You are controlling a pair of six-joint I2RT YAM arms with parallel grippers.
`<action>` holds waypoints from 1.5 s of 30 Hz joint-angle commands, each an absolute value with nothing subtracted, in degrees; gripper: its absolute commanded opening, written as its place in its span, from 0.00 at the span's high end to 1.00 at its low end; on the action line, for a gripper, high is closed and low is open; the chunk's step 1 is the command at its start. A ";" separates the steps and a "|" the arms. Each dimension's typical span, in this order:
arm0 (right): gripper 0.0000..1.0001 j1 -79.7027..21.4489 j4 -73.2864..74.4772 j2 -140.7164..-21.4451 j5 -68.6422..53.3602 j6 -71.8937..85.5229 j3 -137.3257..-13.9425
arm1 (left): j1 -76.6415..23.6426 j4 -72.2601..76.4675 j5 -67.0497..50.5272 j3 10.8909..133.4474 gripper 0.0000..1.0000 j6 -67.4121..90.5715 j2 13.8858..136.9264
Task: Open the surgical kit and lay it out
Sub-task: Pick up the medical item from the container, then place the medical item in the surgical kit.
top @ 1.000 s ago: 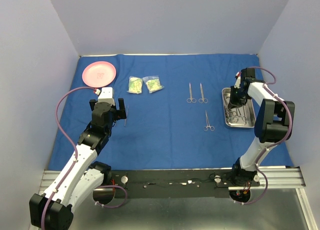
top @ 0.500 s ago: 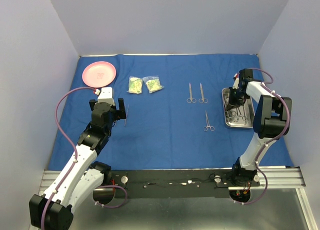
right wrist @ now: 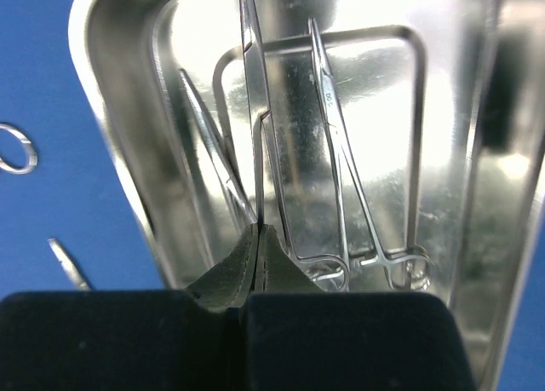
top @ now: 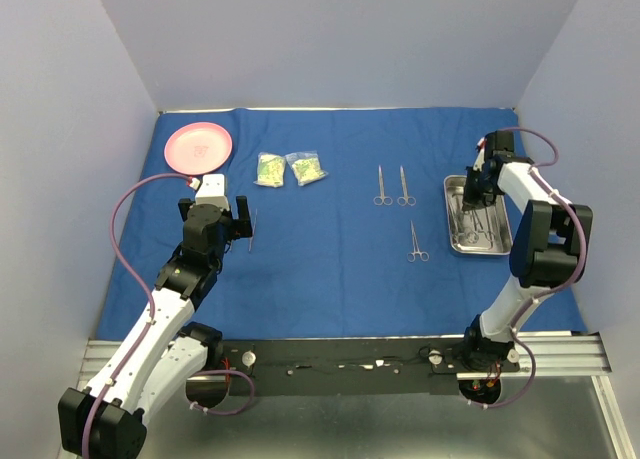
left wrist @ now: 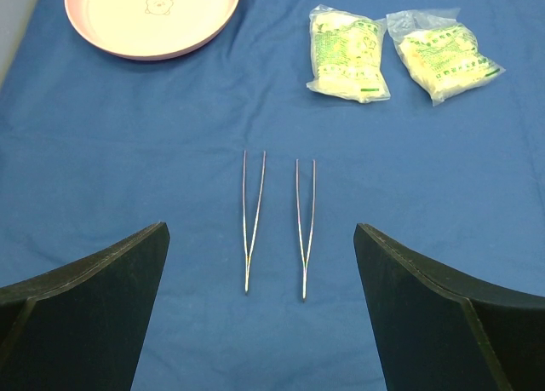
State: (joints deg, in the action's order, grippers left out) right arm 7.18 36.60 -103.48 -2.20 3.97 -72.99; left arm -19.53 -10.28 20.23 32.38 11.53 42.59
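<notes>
right gripper (right wrist: 260, 248): jaws fully closed, pinching what looks like a thin steel instrument (right wrist: 253, 110) at its near end. The contact point itself is hidden, so the hold is my read. Its long axis runs straight away from the gripper toward the far end of the steel tray (right wrist: 115, 101), in line with the tray's length, so I'd expect a straight lift, then a carry left. Just right of it a ring-handled forceps (right wrist: 336, 169) lies parallel, rings close to the gripper: snag risk. Another thin tool (right wrist: 209, 135) lies by the tray's left wall. The tray sits at the right edge of the blue cloth wrap (top: 330, 259), with three laid-out forceps (top: 383, 186) mid-cloth to its left. left gripper (left wrist: 260, 238): wide open, holding nothing, above two tweezers (left wrist: 252, 216) side by side near the cloth's left edge. packets (left wrist: 345, 50) and pink plate (left wrist: 153, 12) lie beyond, toward the far-left corner. Right arm is far nearer the tray.
</notes>
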 commanded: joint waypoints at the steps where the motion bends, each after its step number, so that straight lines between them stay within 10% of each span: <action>1: 0.98 7.12 38.22 -98.44 -0.35 6.68 -72.68 | -19.69 -8.70 19.86 32.17 0.01 10.90 42.28; 23: 0.99 -31.63 36.30 -89.11 5.10 39.72 -60.82 | -19.60 -9.05 20.13 32.61 0.02 11.42 44.30; 45: 0.99 -34.01 32.87 -98.35 8.96 40.35 -58.89 | -19.69 -8.96 19.78 32.52 0.02 11.51 43.68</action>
State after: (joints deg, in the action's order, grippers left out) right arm -33.69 34.37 -96.75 6.07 42.19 -58.74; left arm -19.53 -10.24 20.23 32.38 11.55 44.47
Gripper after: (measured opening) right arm 0.014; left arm 0.986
